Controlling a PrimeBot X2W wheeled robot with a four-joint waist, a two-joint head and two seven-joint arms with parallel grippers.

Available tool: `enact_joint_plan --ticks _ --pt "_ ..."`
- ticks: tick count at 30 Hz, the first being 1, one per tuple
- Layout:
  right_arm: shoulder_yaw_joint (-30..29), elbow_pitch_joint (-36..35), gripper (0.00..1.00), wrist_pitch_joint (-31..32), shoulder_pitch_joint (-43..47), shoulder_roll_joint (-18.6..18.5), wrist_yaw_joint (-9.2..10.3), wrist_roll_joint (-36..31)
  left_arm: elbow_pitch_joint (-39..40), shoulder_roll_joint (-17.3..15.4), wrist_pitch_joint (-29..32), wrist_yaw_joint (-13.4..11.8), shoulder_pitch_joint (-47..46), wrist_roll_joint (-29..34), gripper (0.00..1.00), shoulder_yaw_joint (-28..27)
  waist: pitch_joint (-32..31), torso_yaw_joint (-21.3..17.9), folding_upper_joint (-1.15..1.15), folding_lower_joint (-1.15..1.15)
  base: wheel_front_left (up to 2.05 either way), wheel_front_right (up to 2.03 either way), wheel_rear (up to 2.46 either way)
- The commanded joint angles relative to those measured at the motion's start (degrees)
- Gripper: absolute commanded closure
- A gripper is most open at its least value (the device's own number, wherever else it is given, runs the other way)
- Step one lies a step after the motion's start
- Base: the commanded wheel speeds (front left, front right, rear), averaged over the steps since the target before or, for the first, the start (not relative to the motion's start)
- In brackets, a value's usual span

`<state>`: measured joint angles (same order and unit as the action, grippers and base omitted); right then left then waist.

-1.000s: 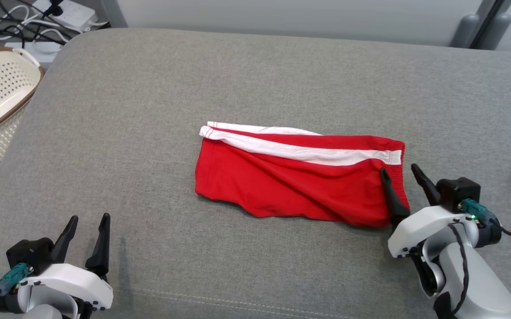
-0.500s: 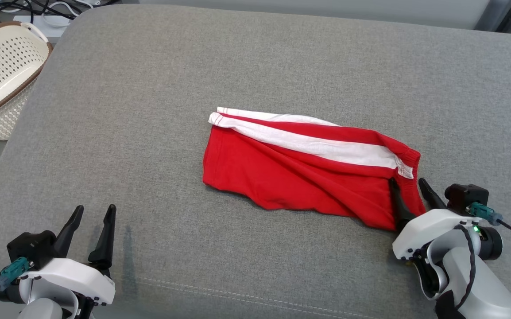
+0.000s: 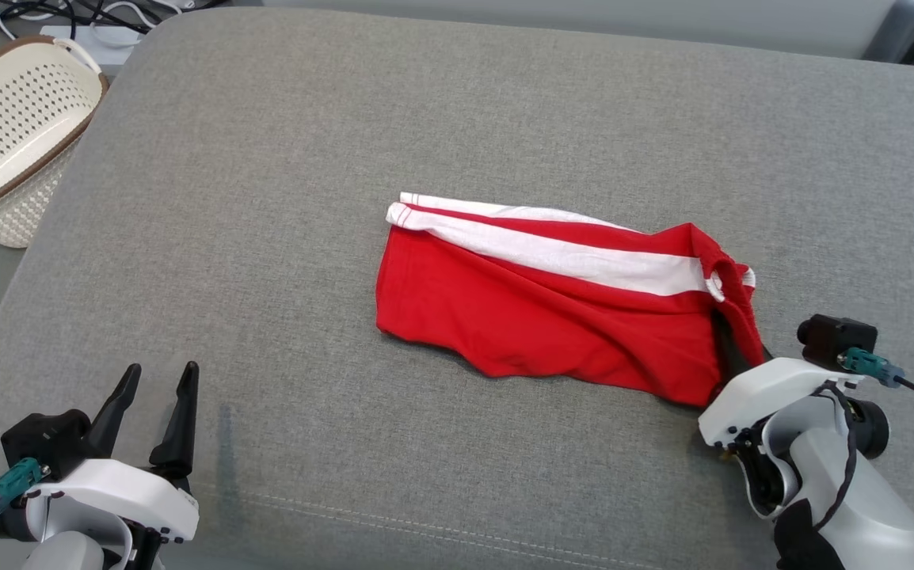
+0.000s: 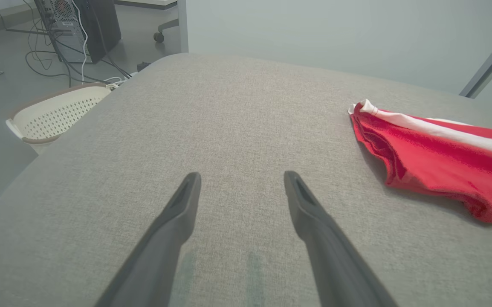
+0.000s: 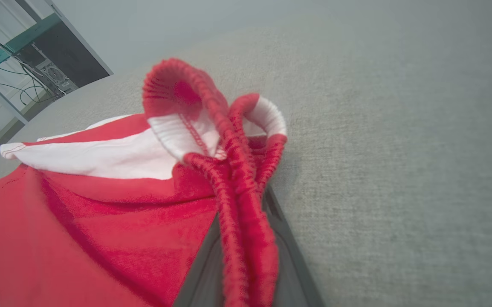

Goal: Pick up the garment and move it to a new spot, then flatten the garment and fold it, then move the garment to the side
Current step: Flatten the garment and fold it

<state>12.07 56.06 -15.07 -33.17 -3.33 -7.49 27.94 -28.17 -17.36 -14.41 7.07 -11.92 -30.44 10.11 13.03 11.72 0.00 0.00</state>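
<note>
Right jaws clamped on red shorts, left jaws apart, cream basket beside grey cushion

The grey fabric cushion lay bare along its whole far edge, down its left edge, and across the near edge between the two hands. The one obstacle on it, red fabric shorts with white stripes, lay rumpled from the middle toward the right edge, with a strip of open cushion beyond them. The left hand, fingers apart at the near-left corner, had bare cushion ahead. The right hand, clamped on the waistband, blocked the near-right approach. A cream perforated plastic basket stood off the far-left corner.
</note>
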Motion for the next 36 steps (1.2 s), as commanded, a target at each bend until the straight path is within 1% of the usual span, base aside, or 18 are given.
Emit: enact_joint_plan --ticks 1,4,5,6,8,10,12,14,15,18,21,23,25,27,30,36 --pt "-0.1 -0.5 1.00 0.1 0.2 0.5 0.00 -1.0 1.2 -2.1 -0.6 0.4 -1.0 -0.1 0.00 -2.4 -0.5 -0.5 0.00 0.00 0.00 0.00 0.00" --pt "-5.7 -0.6 1.00 0.1 0.4 0.5 0.00 -5.6 1.2 -1.6 -0.6 0.4 -0.2 0.0 0.00 -2.8 -1.4 -1.7 0.00 0.00 0.00 0.00 0.00" --pt "-7.7 -0.7 1.00 0.1 0.5 0.5 0.00 -7.5 1.2 -1.5 -0.6 0.4 0.1 0.2 0.00 -2.9 -1.6 -2.2 0.00 0.00 0.00 0.00 0.00" --pt "-11.7 -1.1 1.00 0.1 0.9 0.5 0.00 -11.2 1.2 -0.9 -0.6 0.4 0.6 0.3 0.00 -2.8 -2.1 -3.1 0.00 0.00 0.00 0.00 0.00" --pt "-15.3 -1.6 1.00 0.1 1.4 0.5 0.00 -14.9 1.1 -0.5 -0.6 0.4 1.0 0.4 0.00 -2.8 -2.5 -3.9 0.00 0.00 0.00 0.00 0.00" --pt "-18.0 -2.2 1.00 0.1 1.6 0.5 0.00 -17.6 0.9 -0.1 -0.6 0.4 1.3 0.6 0.00 -2.5 -2.7 -4.6 0.00 0.00 0.00 0.00 0.00" --pt "-18.7 -3.0 1.00 0.1 1.3 0.5 0.00 -18.5 0.8 0.3 -0.6 0.4 1.7 0.7 0.00 -2.1 -2.8 -5.2 0.00 0.00 0.00 0.00 0.00" --pt "-16.2 -3.8 1.00 0.1 0.5 0.5 0.00 -16.3 0.7 0.5 -0.6 0.4 2.0 0.8 0.00 -1.4 -2.9 -5.6 0.00 0.00 0.00 0.00 0.00" --pt "-13.3 -4.6 1.00 0.6 0.1 0.5 0.00 -13.9 0.5 0.6 -0.6 0.4 2.1 0.8 0.00 -1.0 -3.0 -5.8 0.00 0.00 0.00 0.00 0.00" --pt "-2.3 -9.5 1.00 4.1 -0.2 0.5 0.00 -3.2 0.1 1.3 -0.6 0.4 2.5 0.0 0.00 0.5 -3.2 -6.2 0.00 0.00 0.00 0.00 0.00" --pt "7.1 -15.9 1.00 8.0 0.0 0.5 0.00 5.3 0.3 1.6 -0.6 0.4 2.6 -0.3 0.00 2.5 -3.1 -6.1 0.00 0.00 0.00 0.00 0.00" --pt "11.6 -19.0 1.00 9.9 -0.4 0.5 0.00 8.4 0.3 1.7 -0.6 0.4 2.4 -0.5 0.00 3.6 -3.1 -5.6 0.00 0.00 0.00 0.00 0.00" --pt "15.0 -20.6 1.00 11.4 -1.1 0.5 0.00 11.0 0.4 1.9 -0.6 0.4 2.2 -0.6 0.00 4.6 -2.9 -4.8 0.00 0.00 0.00 0.00 0.00" --pt "17.6 -20.6 1.00 12.1 -2.3 0.5 0.00 12.4 0.6 1.8 -0.6 0.4 2.0 -0.7 0.00 5.8 -2.7 -3.8 0.00 0.00 0.00 0.00 0.00" --pt "20.2 -18.7 1.00 11.8 -4.5 0.5 0.00 14.4 0.8 1.6 -0.6 0.4 1.6 -1.0 0.00 6.9 -2.5 -1.7 0.00 0.00 0.00 0.00 0.00" --pt "23.0 -9.9 1.00 9.4 -9.4 0.5 0.00 16.4 0.9 1.8 -0.6 0.4 1.0 -1.9 0.00 8.8 -1.9 3.0 0.00 0.00 0.00 0.00 0.00"
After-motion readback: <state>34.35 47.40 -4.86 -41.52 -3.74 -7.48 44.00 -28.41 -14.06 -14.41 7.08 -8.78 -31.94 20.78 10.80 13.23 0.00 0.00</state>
